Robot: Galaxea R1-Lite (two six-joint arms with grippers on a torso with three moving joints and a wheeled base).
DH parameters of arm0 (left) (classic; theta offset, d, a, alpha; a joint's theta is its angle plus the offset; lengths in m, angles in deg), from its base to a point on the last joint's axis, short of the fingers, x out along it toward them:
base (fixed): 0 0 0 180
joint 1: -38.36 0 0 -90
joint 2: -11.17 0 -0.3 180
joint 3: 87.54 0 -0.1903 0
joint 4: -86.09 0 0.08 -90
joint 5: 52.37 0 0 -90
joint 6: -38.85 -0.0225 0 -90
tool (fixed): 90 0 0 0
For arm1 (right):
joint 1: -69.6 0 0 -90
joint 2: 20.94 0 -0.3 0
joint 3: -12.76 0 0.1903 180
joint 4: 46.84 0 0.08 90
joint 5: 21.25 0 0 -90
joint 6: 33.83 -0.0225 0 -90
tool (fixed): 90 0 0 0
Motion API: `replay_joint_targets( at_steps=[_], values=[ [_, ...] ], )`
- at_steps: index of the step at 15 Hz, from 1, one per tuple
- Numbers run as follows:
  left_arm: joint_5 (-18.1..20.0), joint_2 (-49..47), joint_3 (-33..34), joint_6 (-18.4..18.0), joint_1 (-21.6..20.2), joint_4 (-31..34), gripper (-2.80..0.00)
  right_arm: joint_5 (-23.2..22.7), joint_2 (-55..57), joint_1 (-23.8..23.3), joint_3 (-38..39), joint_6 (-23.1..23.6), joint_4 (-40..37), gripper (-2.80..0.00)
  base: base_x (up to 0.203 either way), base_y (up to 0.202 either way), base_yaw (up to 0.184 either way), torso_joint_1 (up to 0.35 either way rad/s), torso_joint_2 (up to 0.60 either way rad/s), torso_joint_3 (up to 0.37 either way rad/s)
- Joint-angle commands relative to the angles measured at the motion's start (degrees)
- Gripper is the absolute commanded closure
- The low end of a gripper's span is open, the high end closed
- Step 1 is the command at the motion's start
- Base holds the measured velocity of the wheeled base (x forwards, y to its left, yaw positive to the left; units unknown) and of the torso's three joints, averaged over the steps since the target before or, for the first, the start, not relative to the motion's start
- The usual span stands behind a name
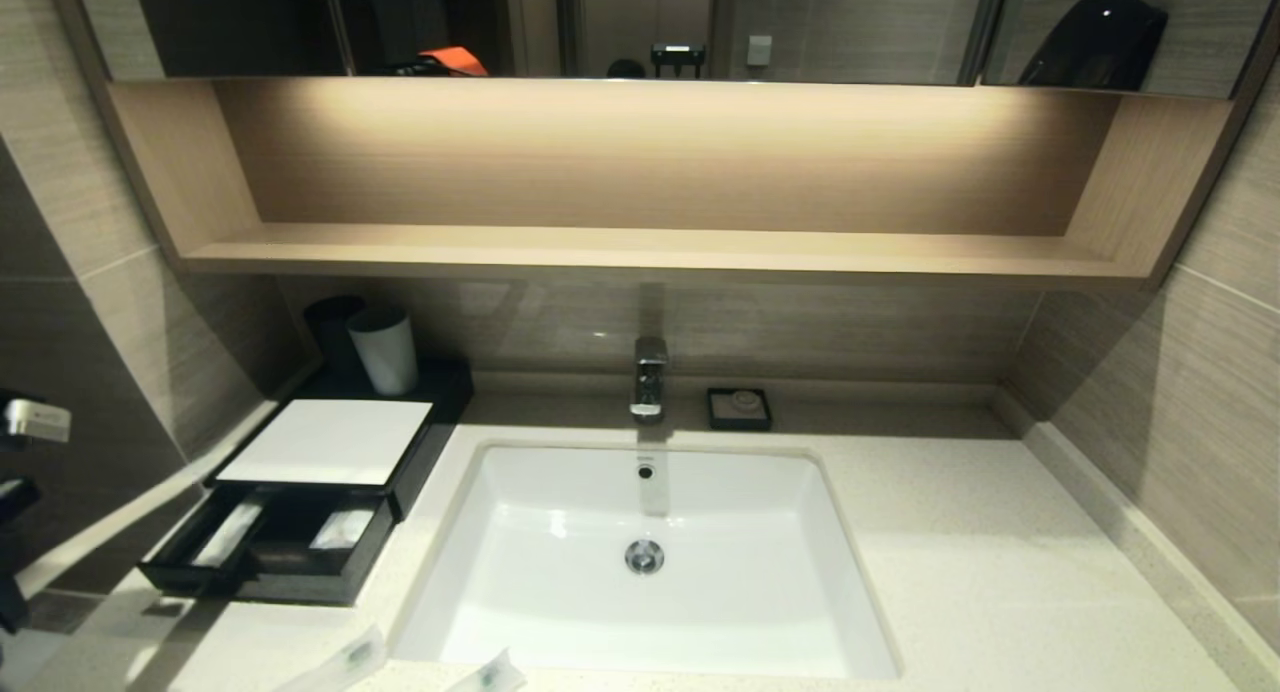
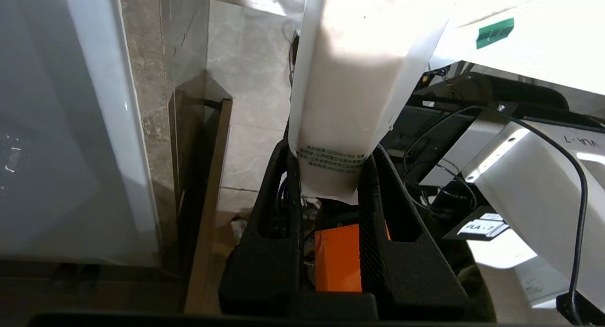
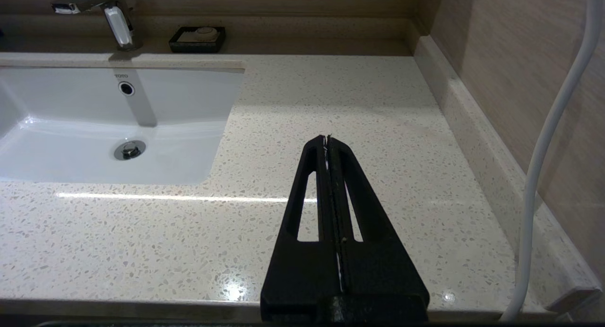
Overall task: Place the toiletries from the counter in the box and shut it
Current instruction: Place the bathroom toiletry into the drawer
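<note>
The black box with a white top panel stands on the counter at the left, its front drawer pulled out. Two whitish packets lie in the drawer's compartments. Two more translucent packets show at the bottom edge of the head view, left of the basin's front. My left gripper is shut on a whitish printed packet, off the counter over the floor and the robot's base. My right gripper is shut and empty, high above the counter's front edge right of the basin.
The white basin is set in the middle of the counter, with a chrome faucet behind it. A small black soap dish sits right of the faucet. A white cup and a black cup stand behind the box. A wooden shelf hangs above.
</note>
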Motion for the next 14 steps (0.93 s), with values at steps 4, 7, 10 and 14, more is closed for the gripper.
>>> replay_joint_targets(
  at_steps=[4,7,10,14],
  values=[
    [0.0,-3.7,0.1,0.1,2.2,0.5,0.0,0.0,0.0,0.0,0.0,0.0,0.0,0.0,0.0,0.0,0.0,0.0,0.0,0.0],
    [0.0,-3.8,0.3,0.2,2.1,0.5,0.0,0.0,0.0,0.0,0.0,0.0,0.0,0.0,0.0,0.0,0.0,0.0,0.0,0.0],
    [-1.6,-4.1,0.6,0.6,2.1,0.5,0.0,0.0,0.0,0.0,0.0,0.0,0.0,0.0,0.0,0.0,0.0,0.0,0.0,0.0],
    [-1.6,-5.2,0.7,0.9,2.1,0.5,0.0,0.0,0.0,0.0,0.0,0.0,0.0,0.0,0.0,0.0,0.0,0.0,0.0,0.0]
  ],
)
